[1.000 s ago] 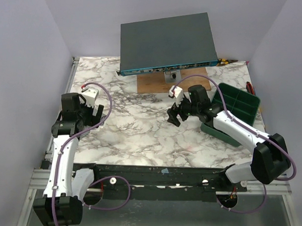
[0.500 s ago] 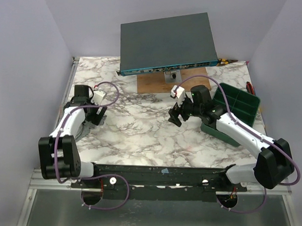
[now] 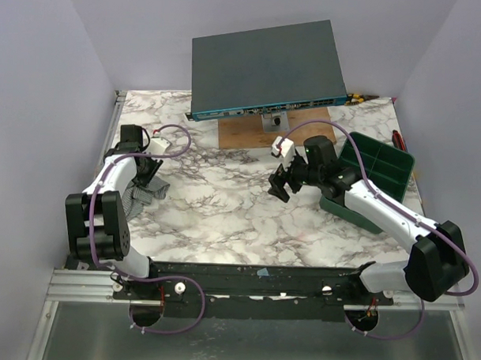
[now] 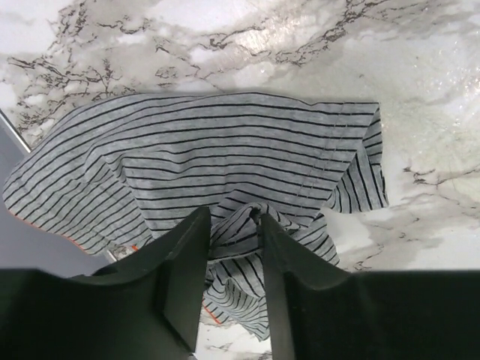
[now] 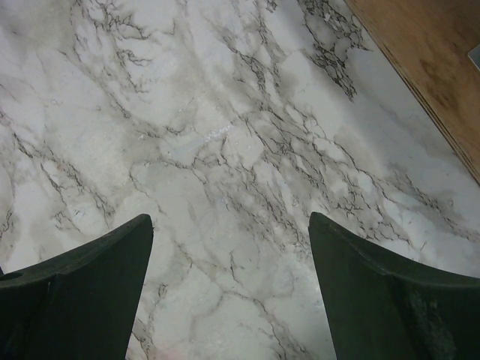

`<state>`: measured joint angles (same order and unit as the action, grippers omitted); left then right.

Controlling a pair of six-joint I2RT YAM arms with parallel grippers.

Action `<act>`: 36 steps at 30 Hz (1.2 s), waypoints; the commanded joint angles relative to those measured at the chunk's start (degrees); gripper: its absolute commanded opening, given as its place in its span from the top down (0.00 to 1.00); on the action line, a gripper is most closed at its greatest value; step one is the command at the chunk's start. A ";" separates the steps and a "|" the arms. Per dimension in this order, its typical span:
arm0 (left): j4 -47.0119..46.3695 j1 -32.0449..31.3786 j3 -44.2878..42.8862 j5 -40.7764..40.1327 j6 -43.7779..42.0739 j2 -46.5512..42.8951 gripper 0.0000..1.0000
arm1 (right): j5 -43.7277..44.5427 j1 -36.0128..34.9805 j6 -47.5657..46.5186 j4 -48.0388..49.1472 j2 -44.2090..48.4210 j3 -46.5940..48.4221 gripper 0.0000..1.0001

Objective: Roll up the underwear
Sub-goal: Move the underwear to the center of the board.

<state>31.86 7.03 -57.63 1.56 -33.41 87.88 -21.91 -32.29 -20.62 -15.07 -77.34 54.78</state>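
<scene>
Your left gripper (image 4: 232,225) is down on the striped underwear (image 4: 225,150). Its jaws are drawn in to a narrow gap, with a raised pleat of the grey, black-lined fabric pinched between them. That pinch looks like the start of a lift or drag rather than a roll. The garment lies crumpled, one corner is folded over on itself, and a little orange trim shows at the near edge, so it probably needs spreading flat first.

In the overhead view the underwear sits at the far left edge of the marble table (image 3: 223,219), right by the side rail. That explains why your left arm is tucked so far over and bent back on itself. Pulling the cloth toward the middle would give both arms room to work.

Your right gripper (image 5: 229,221) hangs over bare marble near the table's centre with its jaws spread wide and nothing between them. It is well apart from the garment, and I judge it is waiting to pin or take a second corner once the cloth comes within reach. The green compartment tray (image 3: 375,165) beside it and the network switch (image 3: 264,66) at the back play no part yet.
</scene>
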 commanded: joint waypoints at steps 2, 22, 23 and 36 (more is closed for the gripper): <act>4.50 0.36 -0.82 1.67 -1.81 -0.94 0.76 | -1.19 -0.22 -0.58 -0.93 -0.47 -0.19 0.13; 20.50 -39.96 -22.20 21.45 16.51 -8.40 1.00 | 15.88 1.61 2.90 2.28 6.11 -1.16 0.12; 20.40 -41.79 -24.28 22.05 17.74 -6.00 1.00 | 16.98 2.26 3.00 1.97 7.07 -1.49 0.12; 14.40 -50.71 -38.11 25.89 26.64 14.79 0.22 | 26.34 11.60 7.48 -2.40 13.14 -4.30 0.11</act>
<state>49.19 -43.51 -97.01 26.35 -9.43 103.59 1.04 -21.89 -15.03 -15.11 -65.52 52.36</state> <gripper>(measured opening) 0.575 0.883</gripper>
